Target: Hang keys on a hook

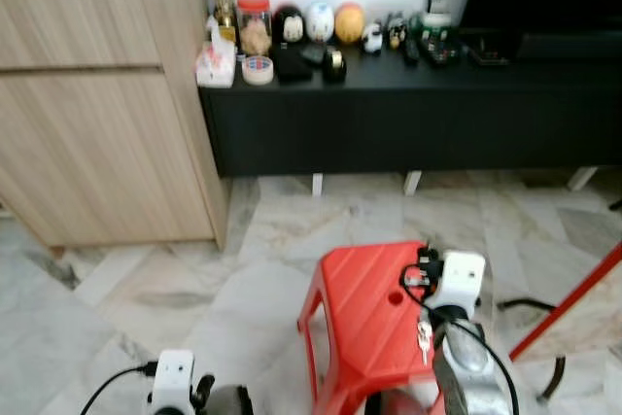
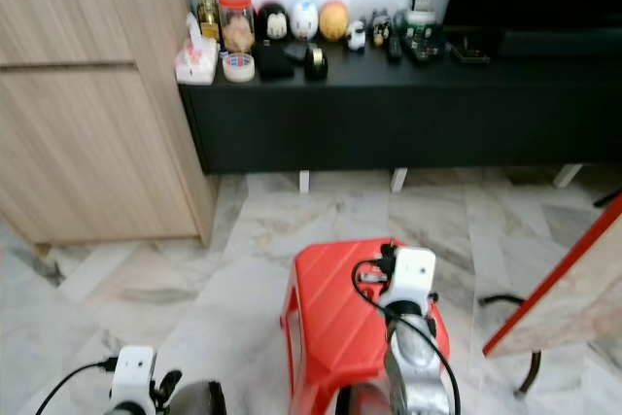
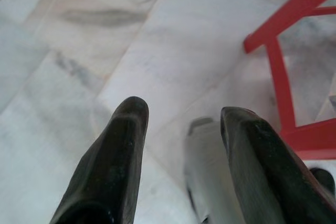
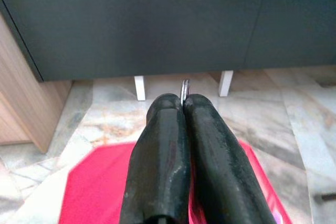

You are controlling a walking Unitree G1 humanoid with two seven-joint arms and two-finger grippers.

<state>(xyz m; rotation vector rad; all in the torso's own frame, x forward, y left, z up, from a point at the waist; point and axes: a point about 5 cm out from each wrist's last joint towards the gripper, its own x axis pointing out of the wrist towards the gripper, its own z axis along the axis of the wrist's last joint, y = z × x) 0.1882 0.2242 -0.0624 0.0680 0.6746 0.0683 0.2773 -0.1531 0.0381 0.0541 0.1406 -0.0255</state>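
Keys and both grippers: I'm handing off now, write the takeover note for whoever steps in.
Right gripper: fingers shut on the keys' ring, held above the red stool, facing the black cabinet.
Left gripper: fingers open, holding nothing, low over the marble floor beside the stool.
Keys: dangling beside the right wrist.
Done: keys picked up.
Left: find the hook, which I can't make out from here, carry the keys over and hang them.

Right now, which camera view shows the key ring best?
The right wrist view: the key ring sticks out above the right gripper, pinched between its shut fingers. The left eye view shows a small key hanging near that arm, blurred.
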